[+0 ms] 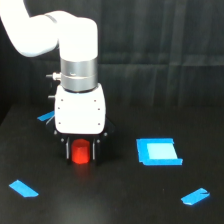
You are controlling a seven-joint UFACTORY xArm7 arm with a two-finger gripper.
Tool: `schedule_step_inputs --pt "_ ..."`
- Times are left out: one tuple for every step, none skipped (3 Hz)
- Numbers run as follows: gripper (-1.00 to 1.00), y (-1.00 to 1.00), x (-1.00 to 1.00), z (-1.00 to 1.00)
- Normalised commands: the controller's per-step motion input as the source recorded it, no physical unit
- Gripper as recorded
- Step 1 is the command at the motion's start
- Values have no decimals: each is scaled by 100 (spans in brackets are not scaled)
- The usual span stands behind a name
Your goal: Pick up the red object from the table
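Blue tape strips (pixel 23 188) front the tool (pixel 80 150) straddling the red object (pixel 80 152).

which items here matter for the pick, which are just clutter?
Job:
- small red-orange stubby block
- black matte table
- black two-fingered hand, fingers either side of the block

Clutter:
- blue square
- blue tape strips

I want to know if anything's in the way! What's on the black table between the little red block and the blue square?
Nothing: in the exterior view, only bare black table and one dark gripper finger separate the small red-orange block from the blue square.
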Motion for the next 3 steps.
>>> schedule_step_inputs --pt "-100 8 10 9" --pt "-100 14 17 5" --pt "-98 2 -2 89"
